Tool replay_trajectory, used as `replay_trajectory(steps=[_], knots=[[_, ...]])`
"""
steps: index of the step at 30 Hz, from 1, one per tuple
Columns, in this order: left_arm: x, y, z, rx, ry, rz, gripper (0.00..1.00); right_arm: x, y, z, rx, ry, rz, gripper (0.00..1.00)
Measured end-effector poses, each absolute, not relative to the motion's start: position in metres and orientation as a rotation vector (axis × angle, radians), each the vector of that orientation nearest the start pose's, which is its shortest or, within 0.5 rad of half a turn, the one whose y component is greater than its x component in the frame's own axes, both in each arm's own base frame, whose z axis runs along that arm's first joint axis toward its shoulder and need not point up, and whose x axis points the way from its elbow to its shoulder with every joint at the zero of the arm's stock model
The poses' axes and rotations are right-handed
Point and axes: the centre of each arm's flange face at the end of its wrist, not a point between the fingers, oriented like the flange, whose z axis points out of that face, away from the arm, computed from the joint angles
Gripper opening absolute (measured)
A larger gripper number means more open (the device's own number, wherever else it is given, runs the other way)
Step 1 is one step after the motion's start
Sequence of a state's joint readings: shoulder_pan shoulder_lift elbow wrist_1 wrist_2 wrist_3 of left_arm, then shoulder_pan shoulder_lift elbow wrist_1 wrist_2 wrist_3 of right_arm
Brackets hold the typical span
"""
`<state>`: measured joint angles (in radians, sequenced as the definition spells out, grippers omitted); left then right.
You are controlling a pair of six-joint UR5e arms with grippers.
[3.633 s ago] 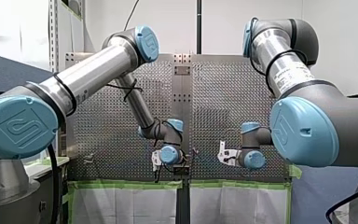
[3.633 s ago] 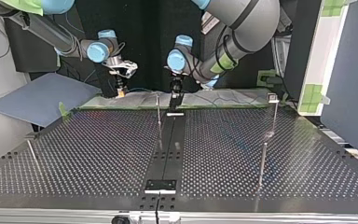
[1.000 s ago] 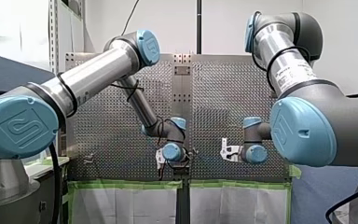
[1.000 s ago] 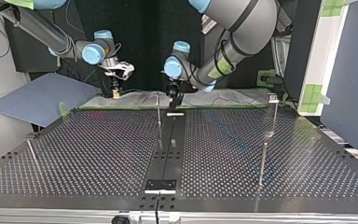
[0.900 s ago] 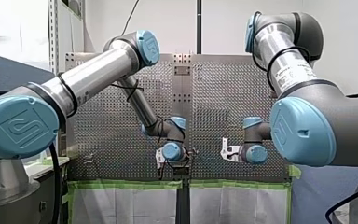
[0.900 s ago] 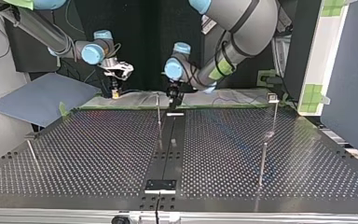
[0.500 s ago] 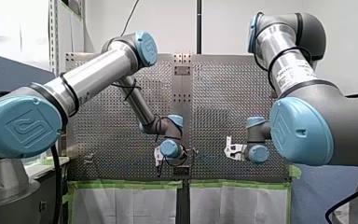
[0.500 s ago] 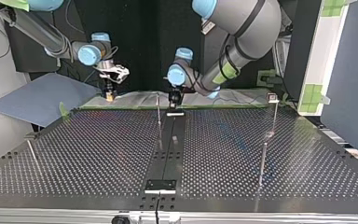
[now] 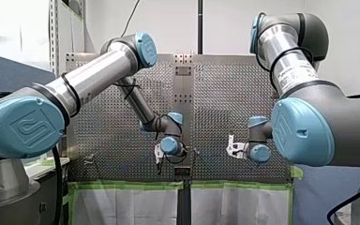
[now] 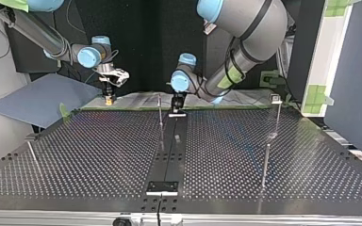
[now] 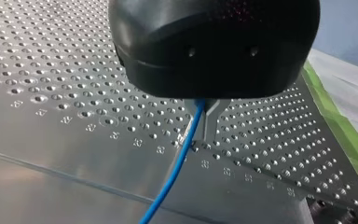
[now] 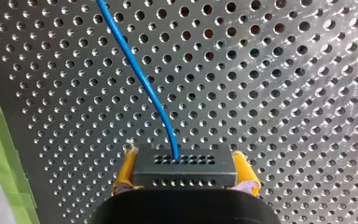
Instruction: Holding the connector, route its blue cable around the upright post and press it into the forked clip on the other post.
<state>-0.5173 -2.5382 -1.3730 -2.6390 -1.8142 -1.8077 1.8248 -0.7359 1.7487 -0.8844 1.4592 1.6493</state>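
a white wall (image 9: pixel 225 23) rises beyond the perforated table's (image 9: pixel 98 136) far edge; green tape (image 9: pixel 126 185) lines its near edge, over white sheeting (image 9: pixel 122 206).

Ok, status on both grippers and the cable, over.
My right gripper shut on the connector. My left gripper shut on the blue cable. Cable not at the forked clip yet. Nothing seen blocking the upright post.

Cannot follow the blue cable (image 12: pixel 140 79) past either wrist view's edge, nor trace it in the top view. Only slivers of yellow pads (image 12: pixel 245 171) beside the connector (image 12: pixel 185 167).
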Motion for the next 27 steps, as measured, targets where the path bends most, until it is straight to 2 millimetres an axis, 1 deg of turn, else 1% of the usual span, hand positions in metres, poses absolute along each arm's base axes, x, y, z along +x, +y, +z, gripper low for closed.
replay_trajectory(steps=[6,8,9,10,11,13,14,15,16,17,18,20,21,23,24,25,27], knots=[[0.555,-0.438,0.009,0.087,1.84,-0.301,0.02,0.293,-0.553,0.003,1.55,-1.175,1.455,0.0],[0.555,-0.438,0.009,0.088,1.841,-0.3,0.09,0.293,-0.553,0.003,1.55,-1.175,1.455,0.0],[0.555,-0.438,0.009,0.09,1.842,-0.298,0.09,0.293,-0.553,0.003,1.551,-1.175,1.455,0.0],[0.555,-0.438,0.009,0.093,1.842,-0.297,0.16,0.293,-0.553,0.003,1.551,-1.175,1.455,0.0],[0.554,-0.438,0.009,0.098,1.843,-0.296,0.21,0.293,-0.553,0.003,1.551,-1.175,1.455,0.0],[0.553,-0.439,0.008,0.11,1.845,-0.291,0.21,0.293,-0.552,0.002,1.553,-1.176,1.454,0.0],[0.553,-0.439,0.008,0.115,1.846,-0.288,0.3,0.293,-0.552,0.002,1.555,-1.177,1.454,0.0],[0.552,-0.439,0.008,0.12,1.848,-0.286,0.3,0.293,-0.552,0.002,1.556,-1.177,1.454,0.0],[0.551,-0.44,0.008,0.123,1.85,-0.283,0.33,0.294,-0.552,0.001,1.557,-1.177,1.454,0.0],[0.551,-0.44,0.008,0.126,1.854,-0.281,0.38,0.294,-0.551,0.001,1.559,-1.177,1.454,0.0],[0.549,-0.44,0.007,0.129,1.86,-0.28,0.38,0.295,-0.551,0.001,1.561,-1.177,1.455,0.0],[0.548,-0.44,0.007,0.133,1.87,-0.282,0.5,0.295,-0.55,0.001,1.564,-1.177,1.455,0.0],[0.547,-0.441,0.006,0.137,1.874,-0.285,0.5,0.296,-0.55,0.001,1.565,-1.177,1.455,0.0],[0.546,-0.442,0.006,0.149,1.883,-0.298,0.78,0.296,-0.55,0.0,1.566,-1.177,1.456,0.0],[0.545,-0.443,0.005,0.157,1.888,-0.307,0.78,0.296,-0.55,0.0,1.566,-1.177,1.456,0.0],[0.544,-0.443,0.005,0.165,1.892,-0.314,0.99,0.296,-0.55,0.0,1.566,-1.178,1.456,0.0],[0.541,-0.445,0.004,0.185,1.907,-0.326,0.99,0.296,-0.55,0.0,1.566,-1.18,1.457,0.0]])
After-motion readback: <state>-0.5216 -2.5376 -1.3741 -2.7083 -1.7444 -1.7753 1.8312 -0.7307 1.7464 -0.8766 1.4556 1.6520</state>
